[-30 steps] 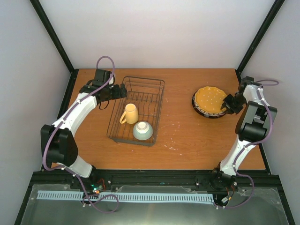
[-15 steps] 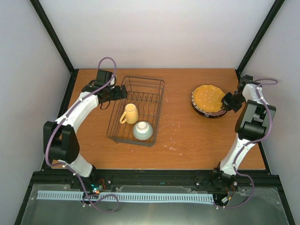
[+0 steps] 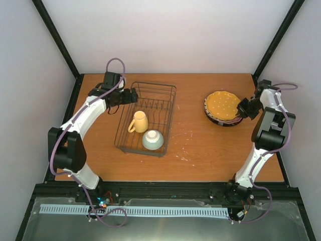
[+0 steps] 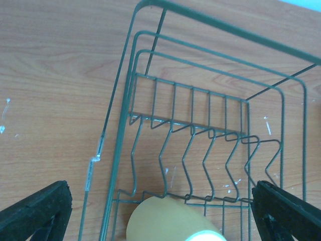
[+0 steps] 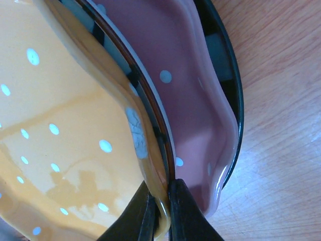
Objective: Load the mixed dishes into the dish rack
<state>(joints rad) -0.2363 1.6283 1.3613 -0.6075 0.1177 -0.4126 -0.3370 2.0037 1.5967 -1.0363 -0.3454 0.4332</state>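
Note:
The dish rack (image 3: 171, 113) stands left of centre, with the yellow mug (image 3: 139, 122) standing on end and the mint bowl (image 3: 153, 140) inside it. My left gripper (image 3: 131, 95) hangs open over the rack's far left corner. In the left wrist view its open gripper (image 4: 160, 193) has the mug (image 4: 165, 223) and the rack wires (image 4: 225, 27) below it. At the right, my right gripper (image 3: 243, 109) is shut on the rim of the orange dotted plate (image 5: 65, 125), the top of the stack (image 3: 223, 108). The pink plate (image 5: 195, 100) lies under it, and a dark-rimmed plate (image 5: 231, 75) under that.
Black frame posts rise at both back corners, with pale walls close behind and beside the table (image 3: 200, 150). The right arm's elbow (image 3: 273, 130) stands near the table's right edge.
My right gripper has shut on the orange plate's rim, and the stack has shifted slightly left. The left gripper has edged right, over the rack's corner, still open.

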